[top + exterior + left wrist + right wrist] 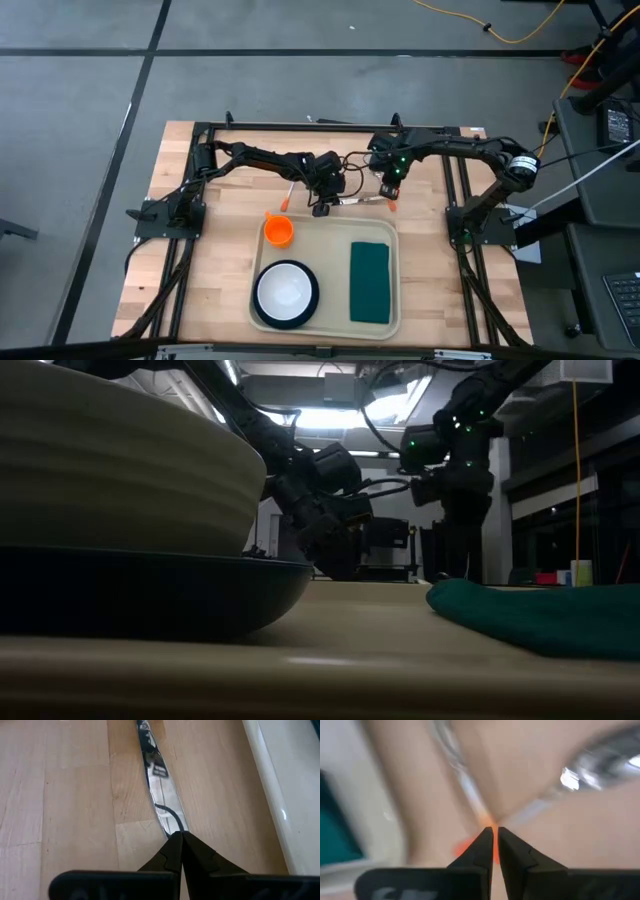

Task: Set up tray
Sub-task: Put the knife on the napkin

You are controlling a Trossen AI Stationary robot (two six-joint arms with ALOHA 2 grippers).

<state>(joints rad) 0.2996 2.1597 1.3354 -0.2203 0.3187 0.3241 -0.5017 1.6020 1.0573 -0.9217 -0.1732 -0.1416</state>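
1. While the tray (325, 285) lies at the near middle of the tabletop (190, 280), both arms meet just past its far rim, over bare wood.
2. On the tray sit an orange cup (278, 231) at the far left corner, a white bowl (285, 290) on a dark plate (312, 300) at the near left, and a green napkin (370, 282) along the right side.
3. Left fingers (179, 839) are clenched on the end of a shiny utensil (159, 790), whose long axis runs straight away from them, roughly parallel with the tray rim beside it.
4. Right fingers (493, 835) stand nearly pressed together, a slit between them, right at an orange-tipped utensil (389, 203); whether they grip it cannot be told.
5. Judged from the overhead view, the cutlery lies crosswise along the tray's far edge, so either arm must carry its piece toward the near side, over the rim; the left is nearer the open middle of the tray, the right nearer the napkin.
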